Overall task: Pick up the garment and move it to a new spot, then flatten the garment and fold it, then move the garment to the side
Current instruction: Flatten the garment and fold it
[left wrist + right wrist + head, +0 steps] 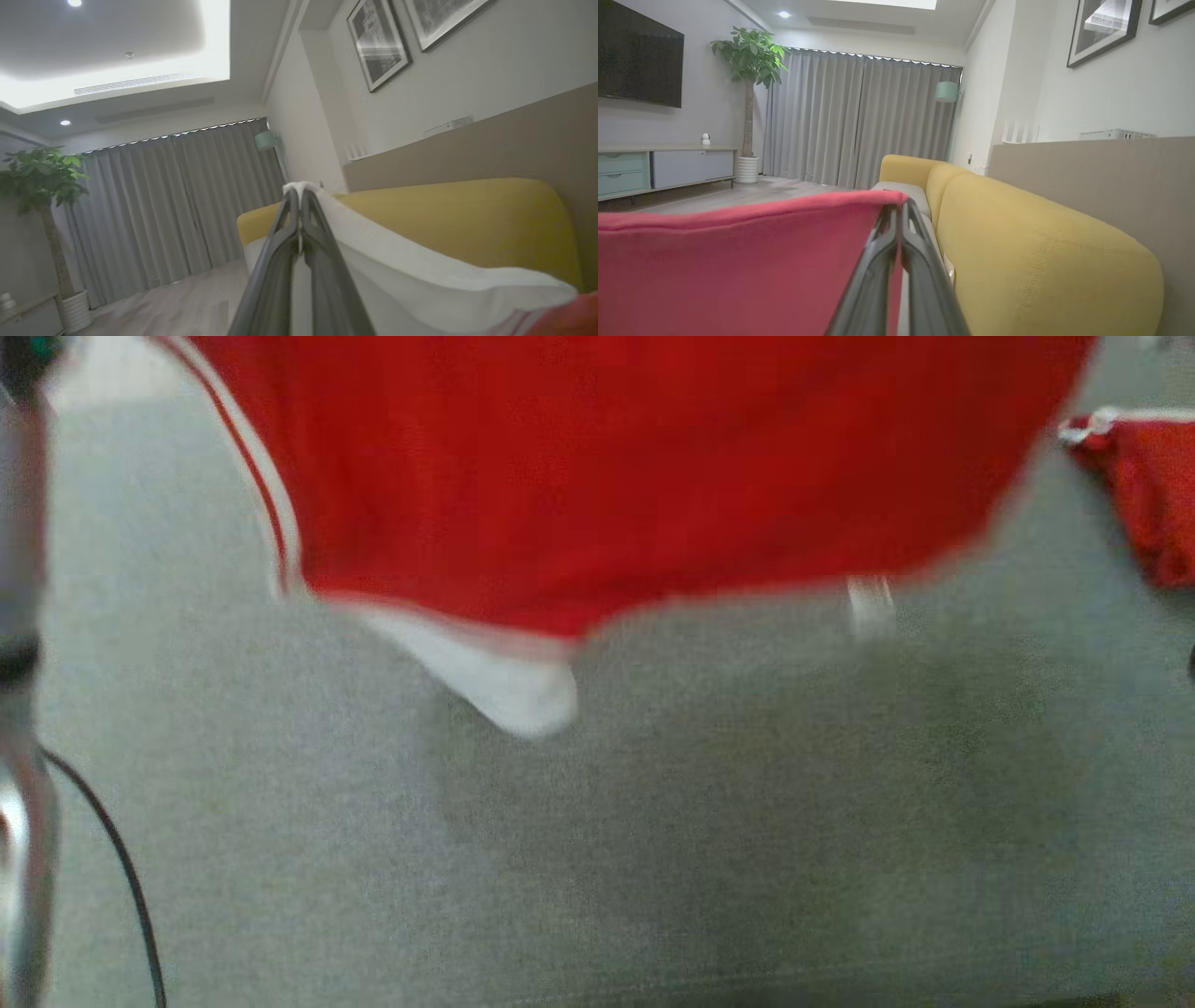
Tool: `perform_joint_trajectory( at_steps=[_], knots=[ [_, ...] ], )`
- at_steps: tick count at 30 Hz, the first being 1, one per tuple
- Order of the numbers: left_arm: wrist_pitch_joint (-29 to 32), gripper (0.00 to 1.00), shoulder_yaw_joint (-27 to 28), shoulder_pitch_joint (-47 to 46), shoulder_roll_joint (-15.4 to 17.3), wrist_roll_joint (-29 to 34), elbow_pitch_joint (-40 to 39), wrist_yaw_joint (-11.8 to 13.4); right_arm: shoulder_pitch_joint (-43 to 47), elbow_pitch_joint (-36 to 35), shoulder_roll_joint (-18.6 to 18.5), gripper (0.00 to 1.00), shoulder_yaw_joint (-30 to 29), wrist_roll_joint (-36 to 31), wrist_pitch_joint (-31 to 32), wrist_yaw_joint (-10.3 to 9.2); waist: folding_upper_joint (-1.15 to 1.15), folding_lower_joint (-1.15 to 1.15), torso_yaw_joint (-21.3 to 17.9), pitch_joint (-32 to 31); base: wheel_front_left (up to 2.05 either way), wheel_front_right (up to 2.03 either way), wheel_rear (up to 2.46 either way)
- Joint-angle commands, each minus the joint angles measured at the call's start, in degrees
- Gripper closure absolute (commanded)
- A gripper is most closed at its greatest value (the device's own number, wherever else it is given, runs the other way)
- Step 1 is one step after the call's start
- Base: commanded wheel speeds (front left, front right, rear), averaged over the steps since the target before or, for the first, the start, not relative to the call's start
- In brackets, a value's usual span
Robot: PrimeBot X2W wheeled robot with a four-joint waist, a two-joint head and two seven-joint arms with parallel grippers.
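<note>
Both tight on the blurred garment point(597, 476), top out of frame: left gripper point(300, 198); right gripper point(899, 212).

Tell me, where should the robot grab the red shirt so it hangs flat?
Probably its upper edge, at two spots wide apart, fingers coming straight onto the edge. The left gripper pinches the white band there, the right gripper the red edge, and the garment hangs spread wide above the grey seat.

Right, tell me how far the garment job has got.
Done: the garment looks lifted above the grey cushion. In hand: left gripper pinches its white trim, right gripper its red edge. Left: setting down, flattening, folding, moving aside.
</note>
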Motion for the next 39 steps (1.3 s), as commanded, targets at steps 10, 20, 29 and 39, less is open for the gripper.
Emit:
perform_joint_trajectory(
  at_steps=[10,20,29,39],
  knots=[
    [-9.87,1.0,-0.33,-24.51,-0.8,7.87,10.02,3.28,-20.25,12.54,0.0,1.0,2.03,-1.97,-12.48,0.41,0.0,-0.01,0.66,13.66,0.0,0.0,0.0],
    [-9.93,1.0,3.26,-3.37,-3.3,5.95,-5.48,1.68,-13.0,15.87,-2.92,1.0,9.13,1.92,-14.12,0.41,0.0,-0.01,3.84,16.01,0.0,0.0,0.0],
    [-9.93,1.0,9.27,29.23,-5.44,6.46,-18.0,1.36,7.32,10.81,-5.56,1.0,8.22,9.27,-14.15,0.41,0.0,-0.01,4.44,7.0,0.0,0.0,0.0],
    [-9.94,1.0,12.91,55.91,-9.1,6.73,-24.97,1.3,29.88,3.64,-6.21,1.0,6.9,14.43,-14.15,0.41,0.0,-0.01,3.45,-1.72,0.0,0.0,0.0]
  ],
)
